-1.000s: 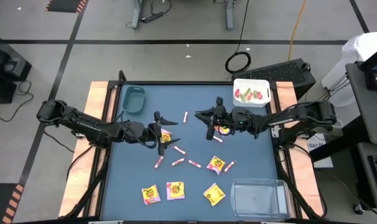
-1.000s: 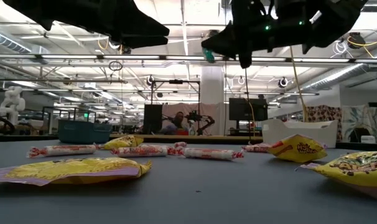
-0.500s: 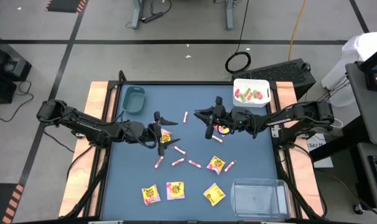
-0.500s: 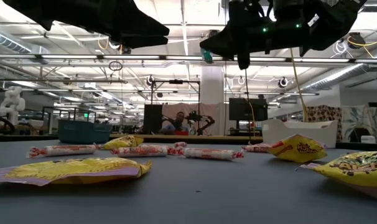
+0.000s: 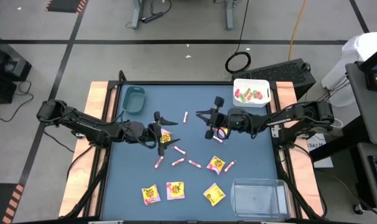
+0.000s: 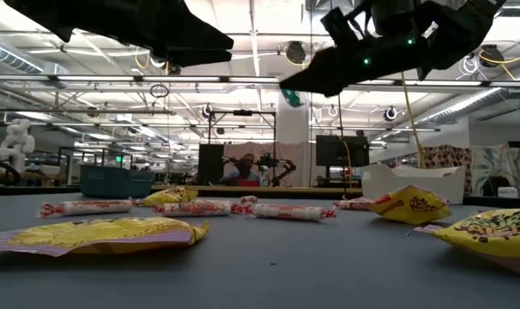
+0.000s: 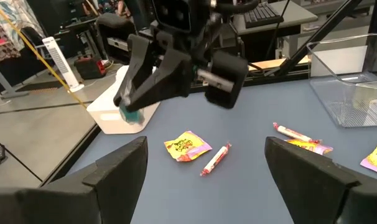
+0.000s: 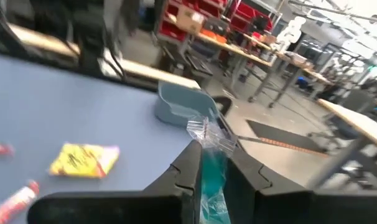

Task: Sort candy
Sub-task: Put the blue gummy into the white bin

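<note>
So the right gripper (image 5: 208,124) hangs above the middle of the blue table (image 5: 257,149), fingers pinched narrow on a tiny green candy in a clear crinkly wrapper (image 8: 211,167). The left gripper (image 5: 165,130) sits spread wide over a square yellow packet (image 5: 165,137), holding nothing. Thin pink-white sticks (image 5: 178,162) and more yellow packets (image 5: 214,194) lie scattered toward the near side. The white bin (image 5: 251,92) at far right holds what looks like green and red pieces, hard to tell exactly.
</note>
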### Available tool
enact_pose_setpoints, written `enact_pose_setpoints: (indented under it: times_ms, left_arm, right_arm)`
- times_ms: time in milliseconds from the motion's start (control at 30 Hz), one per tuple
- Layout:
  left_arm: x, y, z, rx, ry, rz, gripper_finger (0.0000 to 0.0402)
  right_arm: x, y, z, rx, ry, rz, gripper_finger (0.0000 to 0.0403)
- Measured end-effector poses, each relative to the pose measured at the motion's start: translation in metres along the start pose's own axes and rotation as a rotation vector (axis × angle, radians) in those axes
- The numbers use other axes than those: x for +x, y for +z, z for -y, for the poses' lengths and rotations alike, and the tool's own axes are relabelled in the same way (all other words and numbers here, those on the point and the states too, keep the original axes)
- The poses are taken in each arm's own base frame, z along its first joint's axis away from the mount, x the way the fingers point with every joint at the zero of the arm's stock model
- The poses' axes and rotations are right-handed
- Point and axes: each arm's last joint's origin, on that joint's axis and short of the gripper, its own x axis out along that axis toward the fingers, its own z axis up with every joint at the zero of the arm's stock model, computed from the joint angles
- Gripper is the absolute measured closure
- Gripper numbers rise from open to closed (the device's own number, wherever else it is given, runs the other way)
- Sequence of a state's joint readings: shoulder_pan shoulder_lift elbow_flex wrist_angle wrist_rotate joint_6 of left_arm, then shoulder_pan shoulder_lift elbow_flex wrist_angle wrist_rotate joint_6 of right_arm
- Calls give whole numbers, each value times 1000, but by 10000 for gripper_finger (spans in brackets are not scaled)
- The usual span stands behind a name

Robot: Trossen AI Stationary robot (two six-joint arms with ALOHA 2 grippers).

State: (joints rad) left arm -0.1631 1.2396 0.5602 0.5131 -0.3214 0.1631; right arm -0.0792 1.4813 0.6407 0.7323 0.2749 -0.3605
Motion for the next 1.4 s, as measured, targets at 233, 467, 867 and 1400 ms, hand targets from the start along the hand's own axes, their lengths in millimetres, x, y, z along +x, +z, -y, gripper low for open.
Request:
enact_pose_setpoints:
  times_ms: [233, 467, 867, 1400]
  left_arm:
    - [0, 0, 0, 0, -1, 0, 75]
    - [0, 0, 0, 0, -6, 1, 75]
    - [0, 0, 0, 2, -7, -4, 75]
    - [0, -1, 1, 2, -8, -14, 75]
  right_arm:
    - [0, 1, 1, -44, -16, 7, 360]
    - [0, 5, 2, -32, -30, 43, 360]
    - [0, 5, 2, 94, -26, 43, 360]
    - [0, 5, 2, 885, -6, 50, 360]
